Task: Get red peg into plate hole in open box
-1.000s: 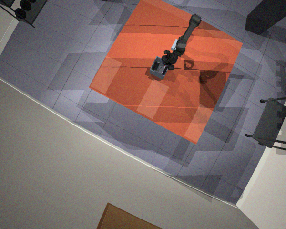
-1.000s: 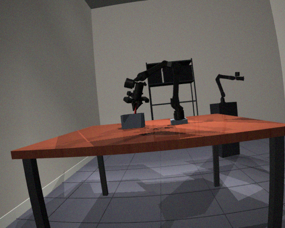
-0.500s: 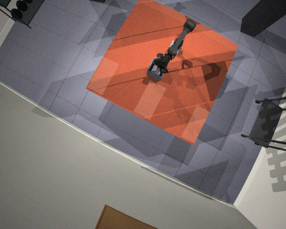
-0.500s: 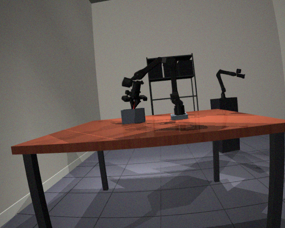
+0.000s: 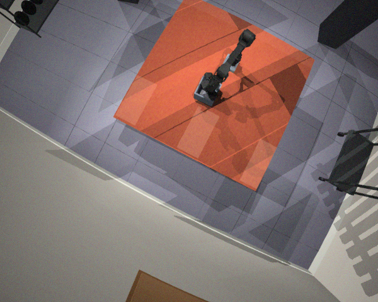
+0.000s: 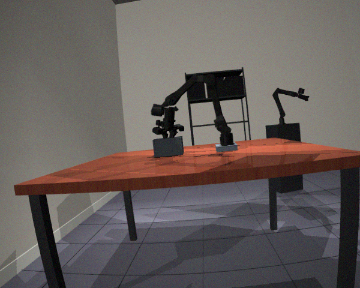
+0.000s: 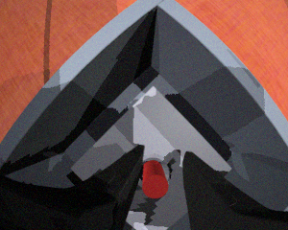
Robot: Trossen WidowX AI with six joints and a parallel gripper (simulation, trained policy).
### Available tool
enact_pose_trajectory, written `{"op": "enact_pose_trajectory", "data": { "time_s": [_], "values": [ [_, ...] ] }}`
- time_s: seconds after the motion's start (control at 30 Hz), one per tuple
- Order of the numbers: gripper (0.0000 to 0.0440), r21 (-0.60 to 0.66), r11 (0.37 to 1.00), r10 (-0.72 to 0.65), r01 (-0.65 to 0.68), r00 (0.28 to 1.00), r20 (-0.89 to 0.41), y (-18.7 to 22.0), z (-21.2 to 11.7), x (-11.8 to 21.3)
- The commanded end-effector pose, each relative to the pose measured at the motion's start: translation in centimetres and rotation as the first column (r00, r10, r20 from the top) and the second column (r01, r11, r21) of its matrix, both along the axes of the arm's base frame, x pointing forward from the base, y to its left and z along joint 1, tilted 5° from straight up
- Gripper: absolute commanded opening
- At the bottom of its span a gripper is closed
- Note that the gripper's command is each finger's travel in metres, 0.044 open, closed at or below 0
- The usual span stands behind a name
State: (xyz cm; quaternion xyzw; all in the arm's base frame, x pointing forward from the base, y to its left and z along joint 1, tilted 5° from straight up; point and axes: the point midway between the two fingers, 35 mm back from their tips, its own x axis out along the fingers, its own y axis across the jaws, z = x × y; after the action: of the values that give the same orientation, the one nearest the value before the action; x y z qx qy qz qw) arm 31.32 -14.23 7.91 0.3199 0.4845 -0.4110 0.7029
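The grey open box (image 5: 202, 99) (image 6: 168, 147) (image 7: 63, 77) stands on the table. The wrist view looks down into it, onto the light grey plate (image 7: 182, 131) at its bottom. The red peg (image 7: 155, 184) stands roughly upright over the plate, its lower end at the rim of the hole; how deep it sits is hidden. My gripper (image 7: 163, 153) (image 6: 168, 134) points straight down, its fingers reaching inside the box. The fingers are parted, one on each side of the peg, with gaps showing beside it, so the gripper is open around the peg. The box wall hides the fingertips in the exterior view.
The box walls rise closely around the fingers on all sides. The arm's pale base (image 6: 226, 148) sits on the orange-red table (image 5: 163, 107) (image 6: 204, 161) behind the box. A second arm on a dark pedestal (image 6: 290, 131) and a dark shelf (image 6: 215, 99) stand beyond the table.
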Motion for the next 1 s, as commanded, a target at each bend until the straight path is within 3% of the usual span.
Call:
{"op": "enact_pose_trajectory", "data": {
  "time_s": [0.0,0.97],
  "values": [
    [0.0135,-0.013,1.0,0.015,-0.015,1.0,-0.003,-0.5,0.5,0.8],
    [0.0098,0.023,0.995,0.095,-0.093,0.992,-0.088,-4.6,0.7,3.6]
  ]
}}
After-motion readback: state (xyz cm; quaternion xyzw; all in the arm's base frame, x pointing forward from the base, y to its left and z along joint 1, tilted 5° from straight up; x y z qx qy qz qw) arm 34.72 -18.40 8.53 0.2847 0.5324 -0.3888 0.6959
